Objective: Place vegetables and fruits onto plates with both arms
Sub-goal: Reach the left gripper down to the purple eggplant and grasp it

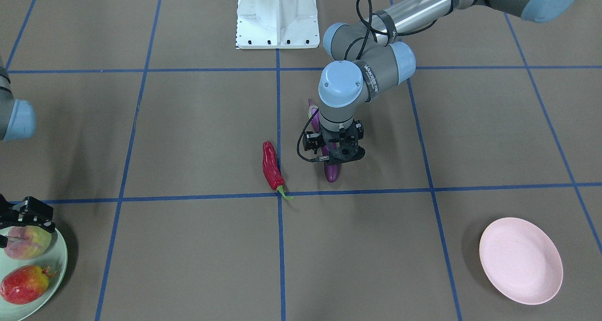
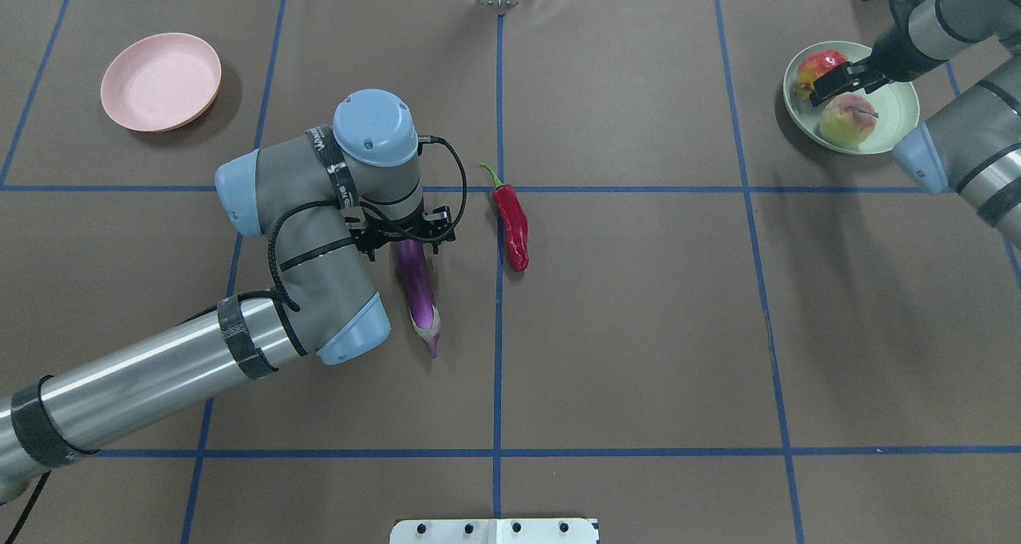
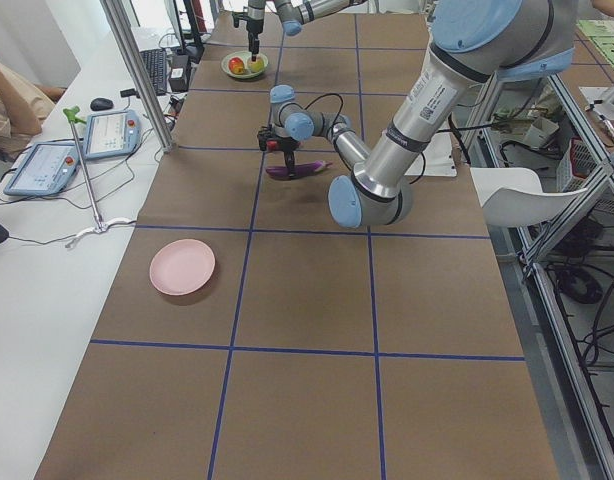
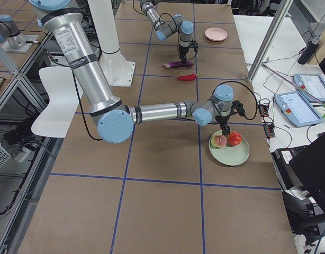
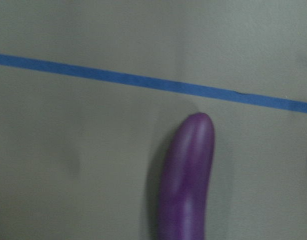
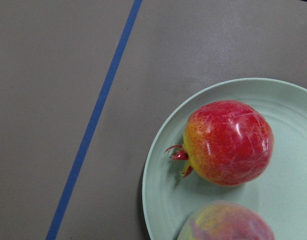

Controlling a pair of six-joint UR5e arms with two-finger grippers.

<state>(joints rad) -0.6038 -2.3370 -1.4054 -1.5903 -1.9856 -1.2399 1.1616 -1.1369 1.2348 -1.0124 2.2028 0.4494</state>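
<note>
Looking across the brown table [image 2: 638, 329], I see the left arm bent low over its middle. The left gripper [image 1: 342, 154] points straight down onto the far half of the eggplant [image 2: 419, 293]. The black fingers sit at both sides of the purple body, but they are not pinching it, only standing around it. The eggplant's pale cap points toward the robot base, and its rounded end points toward a blue tape line. It rests on the table.

The chili pepper [image 2: 512, 225] lies near the eggplant, apart from it, on the other side of a blue line, with its green stem at the crossing of two lines. The pink plate [image 2: 159, 81] sits well apart, at the far corner on the robot's left side.

At the far right corner, the peach [image 2: 845, 121] and the red-orange fruit [image 2: 817, 64] lie side by side on the green plate [image 2: 897, 121]. The right gripper [image 2: 833, 83] hangs over them, just above the peach; its fingers are spread.
</note>
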